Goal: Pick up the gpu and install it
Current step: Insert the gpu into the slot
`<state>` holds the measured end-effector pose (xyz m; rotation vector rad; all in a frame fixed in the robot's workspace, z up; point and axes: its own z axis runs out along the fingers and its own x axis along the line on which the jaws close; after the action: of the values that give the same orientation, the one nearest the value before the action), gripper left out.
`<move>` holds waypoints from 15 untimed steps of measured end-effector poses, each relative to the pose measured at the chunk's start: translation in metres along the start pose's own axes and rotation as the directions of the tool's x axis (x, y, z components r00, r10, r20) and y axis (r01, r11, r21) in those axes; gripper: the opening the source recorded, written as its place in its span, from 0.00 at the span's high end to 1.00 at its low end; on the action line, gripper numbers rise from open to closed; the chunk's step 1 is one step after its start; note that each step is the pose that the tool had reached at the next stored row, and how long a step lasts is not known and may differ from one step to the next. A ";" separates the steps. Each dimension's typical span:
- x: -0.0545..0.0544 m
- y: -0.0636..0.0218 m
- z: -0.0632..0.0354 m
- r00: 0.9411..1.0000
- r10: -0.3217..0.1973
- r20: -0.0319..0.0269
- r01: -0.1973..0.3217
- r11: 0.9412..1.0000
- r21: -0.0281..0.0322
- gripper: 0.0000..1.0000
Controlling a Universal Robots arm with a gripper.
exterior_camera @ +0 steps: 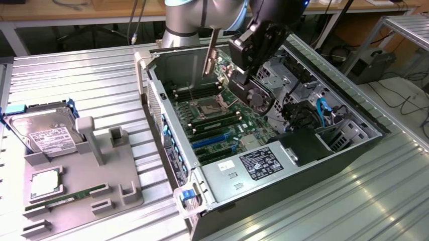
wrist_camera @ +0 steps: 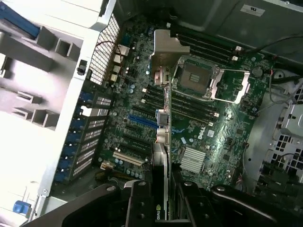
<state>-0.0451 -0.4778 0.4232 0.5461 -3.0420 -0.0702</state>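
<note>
Closest in the exterior view is a gray tray on the metal table. A thin green stick and a square chip lie on it. A silver hard drive stands at its far end.

Just beside the tray, on the exterior view's right, is the big computer box, lying open. Inside it is the green board with blue slots and a silver box with a label.

Above the board hangs the claw. It is closed tight on the gpu card. The card's round black fan faces out, and its shiny metal end sticks out toward the back wall of the box. The card is up in the air and is not in a slot yet.

In the wrist view the claw pinches the gpu card by its thin edge. The card reaches out over the blue slot, and the metal end is at the far tip. The empty chip holder sits just beside it.

Farthest back are the robot arm and some wooden desks.

Here is what I think could go wrong. The card does not look lined up with a slot, so pushing down now could jam it or bend it. The metal end could bump the wall of the box. The card could also scrape small parts on the board, or tip in the claw, because the claw holds it only by the thin edge.
</note>
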 end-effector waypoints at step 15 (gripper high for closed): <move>0.000 -0.0002 0.0028 0.937 -0.350 -0.014 0.351 0.936 0.015 0.74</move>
<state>-0.0451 -0.4778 0.4204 1.0806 -2.8975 -0.0531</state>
